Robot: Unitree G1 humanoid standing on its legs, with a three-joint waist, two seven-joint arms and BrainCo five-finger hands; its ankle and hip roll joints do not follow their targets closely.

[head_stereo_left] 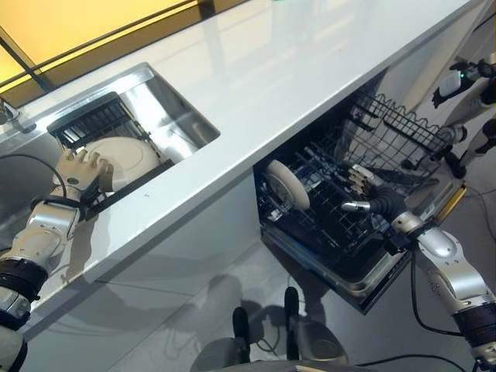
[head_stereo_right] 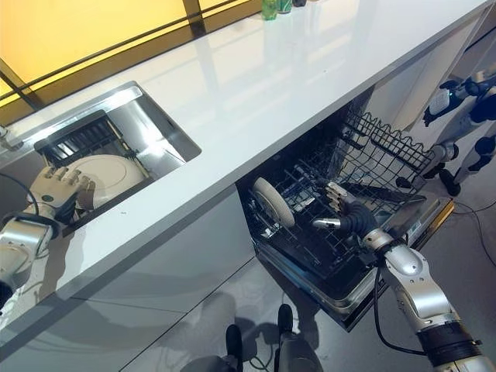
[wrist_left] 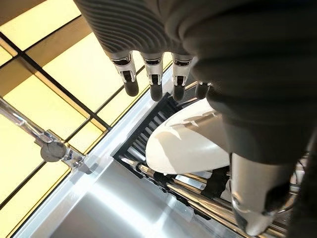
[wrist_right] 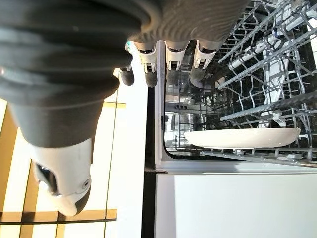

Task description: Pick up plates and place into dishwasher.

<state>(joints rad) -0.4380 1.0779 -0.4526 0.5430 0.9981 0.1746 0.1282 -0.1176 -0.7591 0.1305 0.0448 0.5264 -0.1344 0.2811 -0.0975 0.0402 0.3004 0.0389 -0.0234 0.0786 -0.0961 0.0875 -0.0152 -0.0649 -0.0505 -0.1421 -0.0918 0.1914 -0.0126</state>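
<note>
- Nearest the head camera is the right hand [head_stereo_left: 370, 191], hanging over the pulled-out lower rack [head_stereo_left: 310, 221] of the dishwasher [head_stereo_left: 364, 271]; its fingers are straight and relaxed, thumb apart, holding nothing.
- One plate [head_stereo_left: 287, 184] already stands on edge in that rack, at the end nearer the counter [head_stereo_left: 256, 85]. It sits just beside the right hand's fingertips, not touching them; in the right wrist view it shows edge-on [wrist_right: 242, 137] past the fingers.
- Next plate to move, the sink plate [head_stereo_left: 128, 159], leans in a dark drying rack [head_stereo_left: 93, 120] inside the sink [head_stereo_left: 182, 116], well apart from the dishwasher.
- Left hand [head_stereo_left: 77, 174] is the nearer one by far: it is at the plate's near rim, fingers spread and fairly straight over the edge, not yet closed round it. Whether the tips touch the rim I cannot tell.
- From the left wrist view, the fingers [wrist_left: 130, 79] point down past the plate's upper edge, with the white disc [wrist_left: 188, 146] lying between them and the thumb [wrist_left: 257, 198].
- Plate's face tilts toward the hand, its rim running across the line of the fingers, so I judge a pinch over the rim, fingers behind and thumb in front, is what the coming move needs.
- Risk as I see it: the rack's prongs hold the plate's lower edge, so it must lift upward before swinging across the counter.
</note>
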